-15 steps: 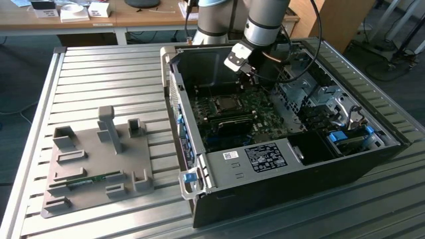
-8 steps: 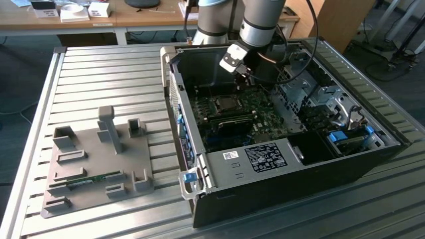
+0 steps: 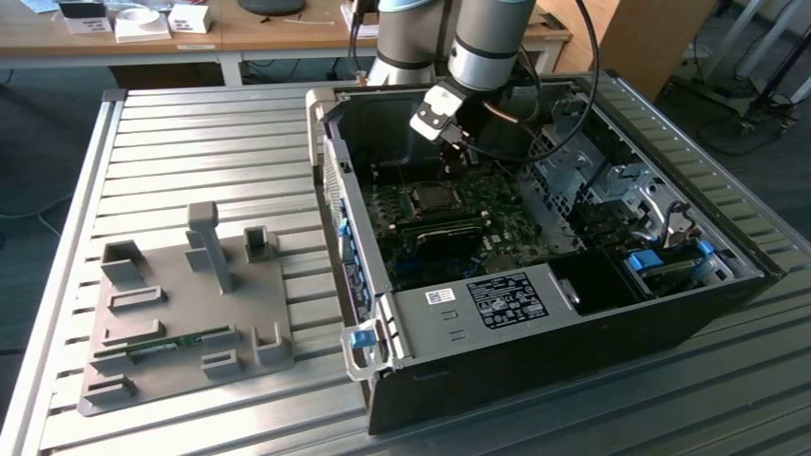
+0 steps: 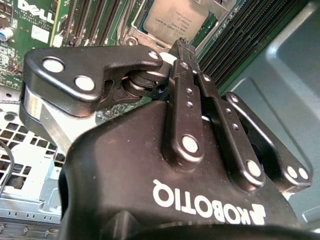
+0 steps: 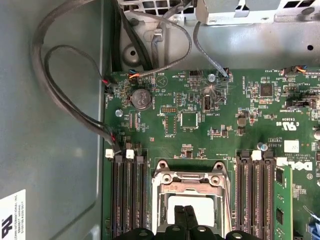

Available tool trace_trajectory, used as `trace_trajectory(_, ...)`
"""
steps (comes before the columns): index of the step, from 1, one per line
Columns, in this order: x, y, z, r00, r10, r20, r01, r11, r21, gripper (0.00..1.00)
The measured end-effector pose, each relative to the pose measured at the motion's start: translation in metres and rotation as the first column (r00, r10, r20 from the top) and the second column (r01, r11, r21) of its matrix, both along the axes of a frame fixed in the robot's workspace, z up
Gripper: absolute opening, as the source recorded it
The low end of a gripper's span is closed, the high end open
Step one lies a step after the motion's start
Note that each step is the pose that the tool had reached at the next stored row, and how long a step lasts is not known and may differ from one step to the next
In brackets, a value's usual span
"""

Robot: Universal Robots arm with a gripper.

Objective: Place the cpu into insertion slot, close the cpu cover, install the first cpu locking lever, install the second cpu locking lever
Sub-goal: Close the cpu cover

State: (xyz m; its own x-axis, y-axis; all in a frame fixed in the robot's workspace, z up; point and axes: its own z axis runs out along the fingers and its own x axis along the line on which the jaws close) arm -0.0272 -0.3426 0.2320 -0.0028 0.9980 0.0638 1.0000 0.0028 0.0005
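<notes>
at the wrist, in the second wrist view, the gripper (image 4: 182,46) has both black fingers (image 4: 187,90) pressed together tip to tip, fully clenched. just beyond the fingertips lies the cpu (image 4: 172,20), flat, with its dull silver top facing up. in the first wrist view it sits in the insertion slot (image 5: 158,200), and the cpu cover (image 5: 190,184) lies down around it, the chip showing through the cover's square window; whether the fingertips touch the chip cannot be told. long black memory slots (image 5: 127,195) run on both sides of the socket, on the green motherboard (image 5: 200,140). grey cables (image 5: 37,55) loop across the case panel beside the board. in the exterior view the arm (image 3: 488,38) reaches down into the open computer case (image 3: 533,351), which rests on a ribbed metal table (image 3: 190,142). a grey fixture tray (image 3: 178,285) sits on the table at the exterior view's left, near the case.
</notes>
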Motion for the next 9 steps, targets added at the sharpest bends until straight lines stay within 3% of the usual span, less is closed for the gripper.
trace_trajectory(9,-0.0027,-0.0001,-0.0012,1.0000,0.003,0.0001,-0.003,1.0000,0.0002,0.11)
